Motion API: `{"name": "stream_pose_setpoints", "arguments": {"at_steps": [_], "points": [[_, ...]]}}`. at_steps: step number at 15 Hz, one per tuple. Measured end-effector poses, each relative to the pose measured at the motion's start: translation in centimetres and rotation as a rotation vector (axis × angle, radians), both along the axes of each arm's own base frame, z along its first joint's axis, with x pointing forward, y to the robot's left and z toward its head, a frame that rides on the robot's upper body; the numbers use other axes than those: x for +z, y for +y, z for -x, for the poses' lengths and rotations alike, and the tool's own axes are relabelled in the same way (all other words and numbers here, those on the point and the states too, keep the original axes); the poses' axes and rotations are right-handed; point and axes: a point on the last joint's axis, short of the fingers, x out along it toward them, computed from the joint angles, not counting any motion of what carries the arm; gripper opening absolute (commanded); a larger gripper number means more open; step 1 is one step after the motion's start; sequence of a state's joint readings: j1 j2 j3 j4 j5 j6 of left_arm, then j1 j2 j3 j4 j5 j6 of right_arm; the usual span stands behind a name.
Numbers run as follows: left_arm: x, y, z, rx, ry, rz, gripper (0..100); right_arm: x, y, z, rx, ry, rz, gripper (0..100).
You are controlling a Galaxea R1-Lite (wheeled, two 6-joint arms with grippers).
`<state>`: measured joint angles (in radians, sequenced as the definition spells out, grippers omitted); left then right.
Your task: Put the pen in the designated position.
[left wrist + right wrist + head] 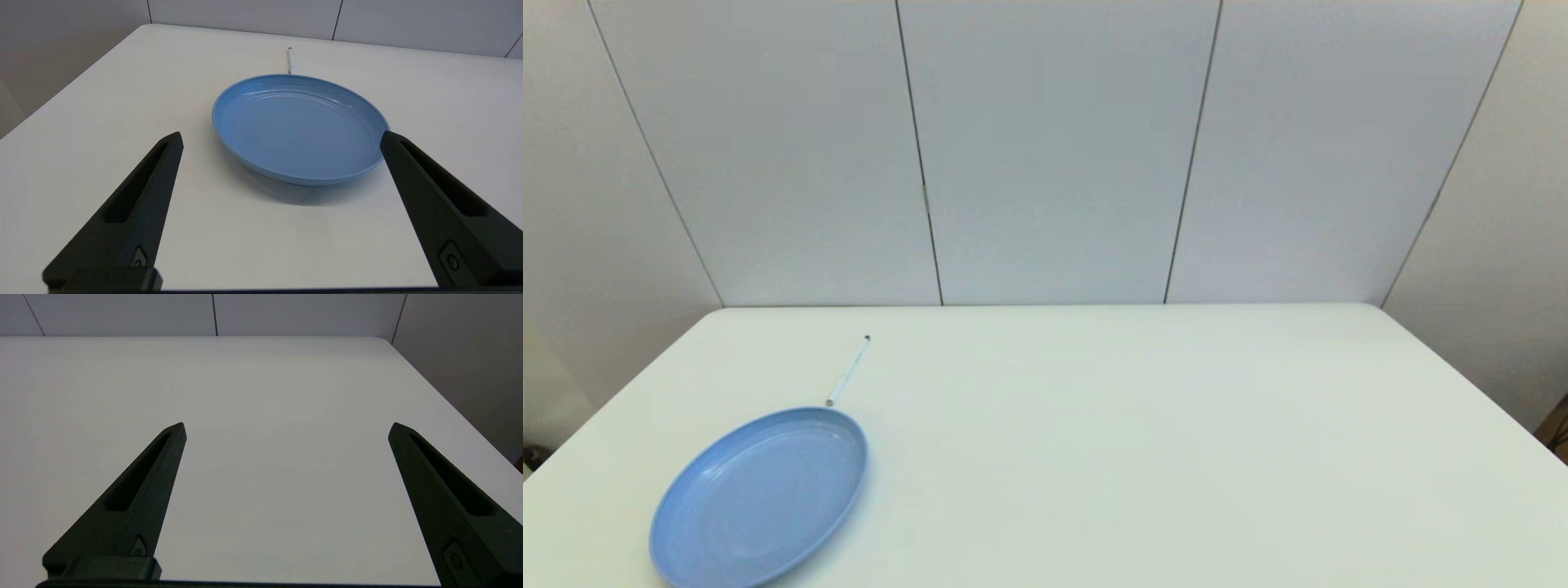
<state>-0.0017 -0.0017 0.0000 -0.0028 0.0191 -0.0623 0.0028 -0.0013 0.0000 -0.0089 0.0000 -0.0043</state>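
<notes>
A thin white pen lies on the table at the left, just beyond the far rim of the blue plate. In the left wrist view the pen shows behind the plate, its near end hidden by the rim. My left gripper hangs open on the near side of the plate, above the table, holding nothing. My right gripper is open too, over bare table on the right side. Neither arm shows in the head view.
The white table ends at grey wall panels at the back. Its left edge and right edge drop off close to each gripper.
</notes>
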Motion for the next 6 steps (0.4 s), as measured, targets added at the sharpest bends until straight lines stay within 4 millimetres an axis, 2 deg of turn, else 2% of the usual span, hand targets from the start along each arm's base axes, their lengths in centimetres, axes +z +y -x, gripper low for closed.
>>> {"name": "stream_pose_setpoints", "arguments": {"at_steps": [6], "points": [[0.0,0.0,0.0,0.0,0.0,0.0,100,-0.02,0.0,0.0,0.0,0.002,-0.001,100]]}}
